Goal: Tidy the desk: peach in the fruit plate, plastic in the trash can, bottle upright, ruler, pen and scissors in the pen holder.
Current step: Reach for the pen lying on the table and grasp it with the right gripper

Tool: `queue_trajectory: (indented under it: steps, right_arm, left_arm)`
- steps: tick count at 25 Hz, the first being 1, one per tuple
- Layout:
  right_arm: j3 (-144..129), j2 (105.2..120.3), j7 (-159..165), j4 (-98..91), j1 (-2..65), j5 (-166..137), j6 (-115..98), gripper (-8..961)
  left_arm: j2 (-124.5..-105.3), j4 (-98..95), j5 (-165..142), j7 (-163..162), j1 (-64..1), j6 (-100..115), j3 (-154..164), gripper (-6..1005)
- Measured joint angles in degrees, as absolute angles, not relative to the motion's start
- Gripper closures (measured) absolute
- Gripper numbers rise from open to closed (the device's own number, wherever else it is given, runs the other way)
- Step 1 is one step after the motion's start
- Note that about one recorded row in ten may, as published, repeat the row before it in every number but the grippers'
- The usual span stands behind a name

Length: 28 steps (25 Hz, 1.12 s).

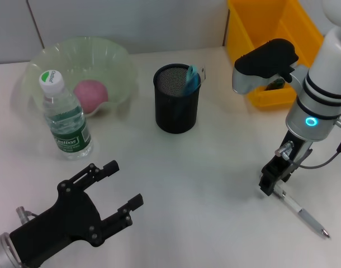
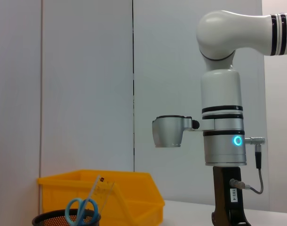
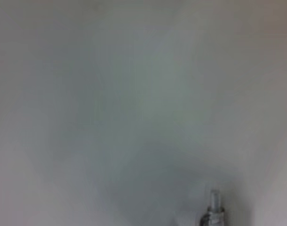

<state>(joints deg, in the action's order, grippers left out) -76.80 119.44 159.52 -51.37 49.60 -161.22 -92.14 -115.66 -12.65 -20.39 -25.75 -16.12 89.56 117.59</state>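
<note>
bottle [image 1: 66,119] label: green band, print reads C'estbon | right arm [image 2: 222,136] tag: digits, illegible | no other text

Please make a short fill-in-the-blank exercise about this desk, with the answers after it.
1. The peach lies in the green ____.
2. The water bottle stands ____.
3. The right claw is down at one end of the ____, which lies on the desk.
4. The scissors are in the black mesh ____.

Answers: plate; upright; pen; holder
</note>
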Motion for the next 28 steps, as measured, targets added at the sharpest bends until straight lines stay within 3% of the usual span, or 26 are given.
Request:
queue_trajectory:
  steps: [15,20,28]
  right_arm:
    - [-76.82,119.39,159.65,-50.33,49.86,-161.28,-91.57,466]
    - [-76.81,119.36,159.64,-49.2,50.37,-161.3,-91.57,634]
    - [-76.81,119.35,159.62,-49.04,50.53,-161.37,-91.46,637]
  left_arm:
    - [-115.66,-12.66,-20.39,-25.75,-16.17,89.69,117.59,261]
    - [-115.66,-12.65,-20.39,-25.75,-16.17,89.72,117.59,261]
    - [-115.66,-12.65,-20.39,-25.75,-16.17,89.88,117.59,261]
